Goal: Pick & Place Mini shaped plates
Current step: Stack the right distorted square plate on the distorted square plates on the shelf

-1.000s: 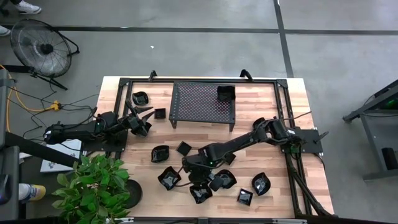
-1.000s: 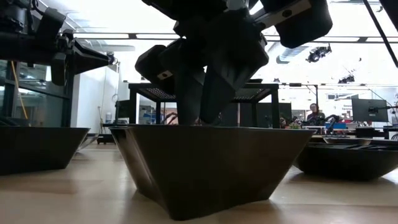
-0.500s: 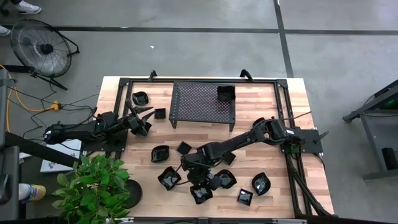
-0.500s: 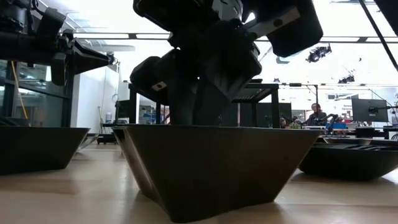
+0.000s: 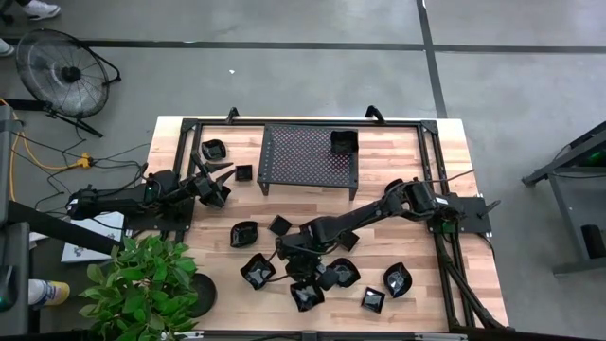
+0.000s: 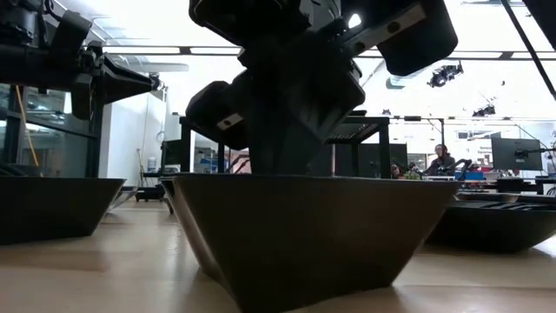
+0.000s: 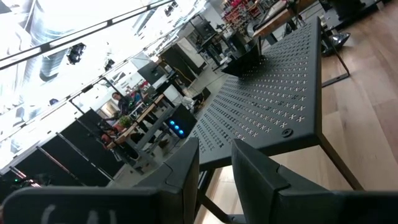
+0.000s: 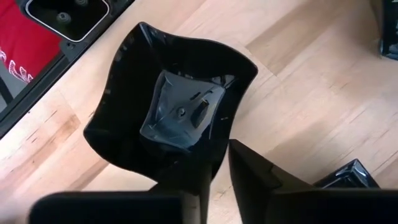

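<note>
Wooden table [image 5: 417, 152] carries scattered black dishes near its front edge. Right gripper [image 8: 214, 171] has just narrowed its jaws over the rim of one square dish [image 8: 174, 106], apparently clamping it; lift pending. Left gripper [image 7: 214, 165], jaws slightly apart, waits beside the mesh rack [image 5: 311, 156].

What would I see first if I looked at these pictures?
A heap of shiny black mini plates crowds the table's near edge, where the right tool pinches one dish's rim. Farther back stands a black mesh rack with one square plate on its corner.
</note>
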Tool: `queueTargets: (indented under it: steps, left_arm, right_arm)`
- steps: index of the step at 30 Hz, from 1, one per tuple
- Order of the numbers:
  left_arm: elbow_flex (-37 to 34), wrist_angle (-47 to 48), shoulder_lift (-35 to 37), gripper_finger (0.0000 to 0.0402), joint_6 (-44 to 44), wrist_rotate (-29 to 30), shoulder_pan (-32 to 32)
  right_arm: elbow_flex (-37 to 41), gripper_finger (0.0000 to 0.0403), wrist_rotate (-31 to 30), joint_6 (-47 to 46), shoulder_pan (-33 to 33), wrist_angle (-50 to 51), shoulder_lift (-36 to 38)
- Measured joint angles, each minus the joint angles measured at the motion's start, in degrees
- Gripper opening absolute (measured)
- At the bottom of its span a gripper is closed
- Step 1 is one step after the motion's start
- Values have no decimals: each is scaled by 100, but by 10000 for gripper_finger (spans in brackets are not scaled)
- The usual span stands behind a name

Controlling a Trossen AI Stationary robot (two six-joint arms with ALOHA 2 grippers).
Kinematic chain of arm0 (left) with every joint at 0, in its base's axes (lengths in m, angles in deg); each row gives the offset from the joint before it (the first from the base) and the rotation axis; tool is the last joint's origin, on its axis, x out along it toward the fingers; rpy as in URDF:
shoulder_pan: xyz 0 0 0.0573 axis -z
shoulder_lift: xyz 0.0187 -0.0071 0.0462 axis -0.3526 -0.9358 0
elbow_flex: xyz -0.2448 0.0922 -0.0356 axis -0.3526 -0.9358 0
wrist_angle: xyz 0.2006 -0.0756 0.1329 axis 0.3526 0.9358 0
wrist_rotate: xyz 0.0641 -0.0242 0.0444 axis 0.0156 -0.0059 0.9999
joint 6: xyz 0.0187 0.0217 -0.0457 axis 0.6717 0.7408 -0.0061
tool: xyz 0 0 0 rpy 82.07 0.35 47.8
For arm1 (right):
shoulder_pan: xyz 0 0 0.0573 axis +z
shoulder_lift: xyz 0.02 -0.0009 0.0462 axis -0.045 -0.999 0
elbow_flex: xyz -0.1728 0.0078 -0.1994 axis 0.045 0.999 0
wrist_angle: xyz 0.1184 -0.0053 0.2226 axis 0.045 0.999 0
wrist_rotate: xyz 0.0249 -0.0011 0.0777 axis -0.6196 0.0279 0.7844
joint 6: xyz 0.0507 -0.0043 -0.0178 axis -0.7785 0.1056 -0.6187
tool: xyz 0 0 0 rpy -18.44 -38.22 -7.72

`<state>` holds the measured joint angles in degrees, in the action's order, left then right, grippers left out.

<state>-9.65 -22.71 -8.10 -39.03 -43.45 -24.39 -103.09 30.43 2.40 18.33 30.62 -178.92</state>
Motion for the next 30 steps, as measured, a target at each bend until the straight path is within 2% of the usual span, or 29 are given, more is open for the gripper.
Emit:
queueTargets:
  steps: [6, 22, 30]
  left_arm:
    - [0, 0, 0, 92, -2, 0, 0]
    - [0, 0, -1, 92, -1, 1, 1]
    - [0, 1, 0, 92, 0, 2, 0]
  right_arm:
    - [0, 3, 55, -2, 0, 46, 0]
    - [-2, 1, 15, -455, 0, 251, 7]
    - [-15, 0, -619, -540, 2, 604, 252]
